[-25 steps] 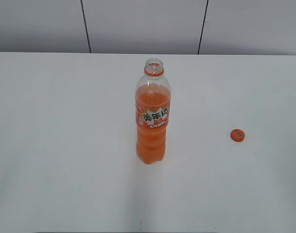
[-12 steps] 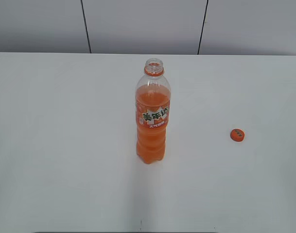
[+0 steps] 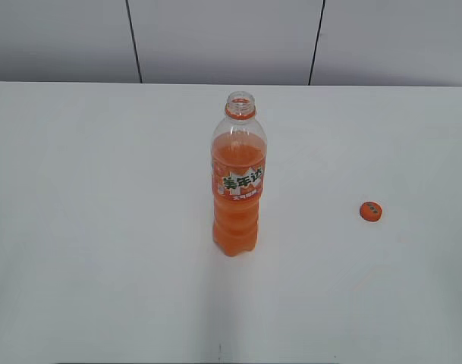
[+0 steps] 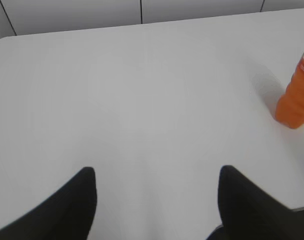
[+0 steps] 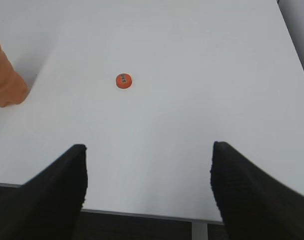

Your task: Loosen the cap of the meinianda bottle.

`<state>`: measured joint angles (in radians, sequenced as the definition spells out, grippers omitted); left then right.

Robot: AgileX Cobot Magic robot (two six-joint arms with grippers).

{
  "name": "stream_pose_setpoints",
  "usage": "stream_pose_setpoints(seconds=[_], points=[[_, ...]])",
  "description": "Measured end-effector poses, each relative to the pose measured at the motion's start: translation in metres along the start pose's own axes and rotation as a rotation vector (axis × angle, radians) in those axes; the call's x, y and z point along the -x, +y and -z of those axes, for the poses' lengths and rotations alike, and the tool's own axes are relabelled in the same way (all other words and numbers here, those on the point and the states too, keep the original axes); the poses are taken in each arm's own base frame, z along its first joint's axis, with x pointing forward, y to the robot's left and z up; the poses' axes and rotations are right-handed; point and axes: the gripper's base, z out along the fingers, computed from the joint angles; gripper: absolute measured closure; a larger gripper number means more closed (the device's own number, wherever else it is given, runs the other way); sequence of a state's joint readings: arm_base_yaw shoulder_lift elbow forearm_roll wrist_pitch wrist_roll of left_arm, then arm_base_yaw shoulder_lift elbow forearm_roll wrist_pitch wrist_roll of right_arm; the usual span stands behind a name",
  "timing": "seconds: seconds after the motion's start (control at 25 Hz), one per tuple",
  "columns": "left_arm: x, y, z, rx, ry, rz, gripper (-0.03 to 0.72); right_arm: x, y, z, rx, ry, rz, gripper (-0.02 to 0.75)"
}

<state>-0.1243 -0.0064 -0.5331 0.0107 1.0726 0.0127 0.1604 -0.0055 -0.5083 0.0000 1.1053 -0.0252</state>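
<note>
The meinianda bottle (image 3: 239,182) stands upright in the middle of the white table (image 3: 102,227), its mouth open with no cap on it. Its base shows in the left wrist view (image 4: 295,100) and in the right wrist view (image 5: 4,82). The orange cap (image 3: 371,211) lies flat on the table to the right of the bottle, also seen in the right wrist view (image 5: 123,80). My left gripper (image 4: 155,175) is open and empty, well left of the bottle. My right gripper (image 5: 148,150) is open and empty at the table's front edge, short of the cap. Neither gripper shows in the exterior view.
The table's front edge (image 5: 142,214) runs under my right gripper, with dark floor below. A grey panelled wall (image 3: 223,38) stands behind the table.
</note>
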Motion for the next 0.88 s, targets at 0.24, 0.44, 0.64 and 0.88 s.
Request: stream_pose_setpoints(seconds=[0.24, 0.44, 0.64, 0.88], points=[[0.0000, -0.0002, 0.0000, -0.003, 0.000, -0.001, 0.219, -0.0001, 0.0000, -0.0002, 0.000, 0.000, 0.001, 0.160], [0.0000, -0.0002, 0.0000, -0.002, 0.000, -0.002, 0.219, -0.0001, 0.0001, -0.0002, -0.008, 0.001, -0.004, 0.160], [0.0000, -0.0005, 0.0000, 0.031, 0.000, 0.013, 0.219, 0.0000, 0.0004, -0.0002, -0.037, 0.000, -0.019, 0.160], [0.0000, -0.0014, 0.0000, 0.101, 0.002, 0.047, 0.220, 0.0000, 0.0004, -0.0002, -0.039, 0.000, -0.021, 0.160]])
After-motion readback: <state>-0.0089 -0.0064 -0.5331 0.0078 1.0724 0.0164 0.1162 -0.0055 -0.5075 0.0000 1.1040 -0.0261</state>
